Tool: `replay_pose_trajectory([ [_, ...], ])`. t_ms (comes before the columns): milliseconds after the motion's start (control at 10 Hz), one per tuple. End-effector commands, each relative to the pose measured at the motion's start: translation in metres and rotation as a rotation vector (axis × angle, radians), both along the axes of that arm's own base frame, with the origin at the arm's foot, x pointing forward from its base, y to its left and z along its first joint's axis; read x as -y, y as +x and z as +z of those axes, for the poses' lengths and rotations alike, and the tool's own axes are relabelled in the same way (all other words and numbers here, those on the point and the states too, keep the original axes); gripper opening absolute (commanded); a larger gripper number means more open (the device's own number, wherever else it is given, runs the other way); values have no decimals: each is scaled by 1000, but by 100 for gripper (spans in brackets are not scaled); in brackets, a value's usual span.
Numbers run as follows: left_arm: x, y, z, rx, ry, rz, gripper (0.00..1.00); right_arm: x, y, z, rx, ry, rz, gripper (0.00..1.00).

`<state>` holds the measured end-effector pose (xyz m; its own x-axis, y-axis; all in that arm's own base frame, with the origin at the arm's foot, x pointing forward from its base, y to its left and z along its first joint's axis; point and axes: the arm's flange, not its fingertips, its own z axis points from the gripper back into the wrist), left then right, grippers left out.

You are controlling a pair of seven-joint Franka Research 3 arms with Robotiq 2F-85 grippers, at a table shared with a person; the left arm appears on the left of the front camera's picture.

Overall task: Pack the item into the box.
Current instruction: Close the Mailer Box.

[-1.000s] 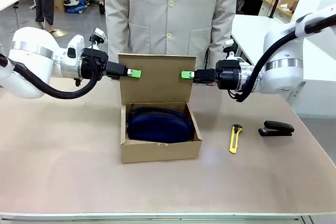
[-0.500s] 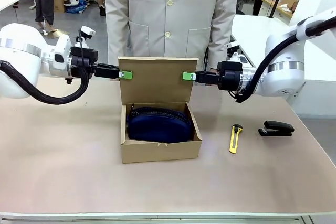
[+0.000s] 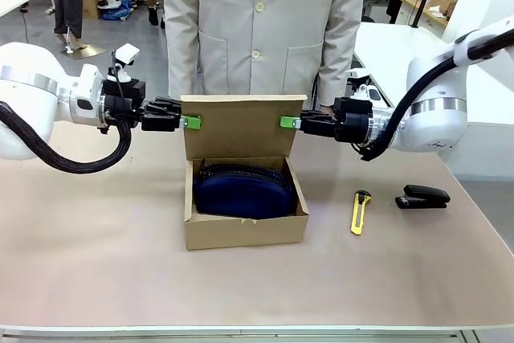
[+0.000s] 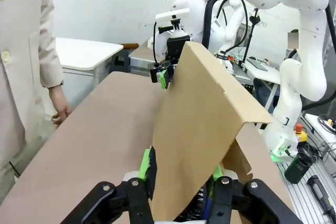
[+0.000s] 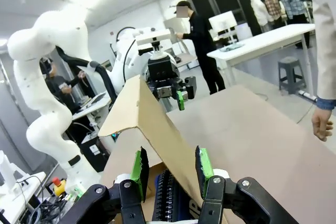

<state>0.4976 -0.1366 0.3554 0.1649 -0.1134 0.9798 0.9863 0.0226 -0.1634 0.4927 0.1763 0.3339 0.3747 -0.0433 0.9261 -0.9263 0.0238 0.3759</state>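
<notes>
Two grippers pinch the raised lid, and the dark navy-blue soft fabric zip pouch (image 3: 245, 190) lies below and between them.
The left gripper (image 3: 190, 122), on an arm reaching in level, has its green pads clamped on the left edge of the upright hinged lid flap (image 3: 241, 130). The pouch lies flat inside the shallow brown corrugated cardboard box (image 3: 245, 232), nearly filling it. The right gripper (image 3: 287, 122), also level, grips the flap's right edge. A yellow utility knife (image 3: 361, 212) and a black stapler (image 3: 422, 197) lie on the table to the right.
</notes>
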Motion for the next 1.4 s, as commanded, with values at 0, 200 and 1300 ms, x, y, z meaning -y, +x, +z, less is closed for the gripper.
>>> replay_pose_trajectory([
  [0, 1, 5, 2, -32, 21, -4, 50, 0, 3, 4, -9, 3, -1, 50],
  [200, 0, 1, -1, -10, 5, 1, 50, -2, -5, -4, 18, 26, 67, 50],
  [1300, 2, -20, -15, 574, 7, -107, 50, 7, -25, -18, 507, 56, 136, 50],
])
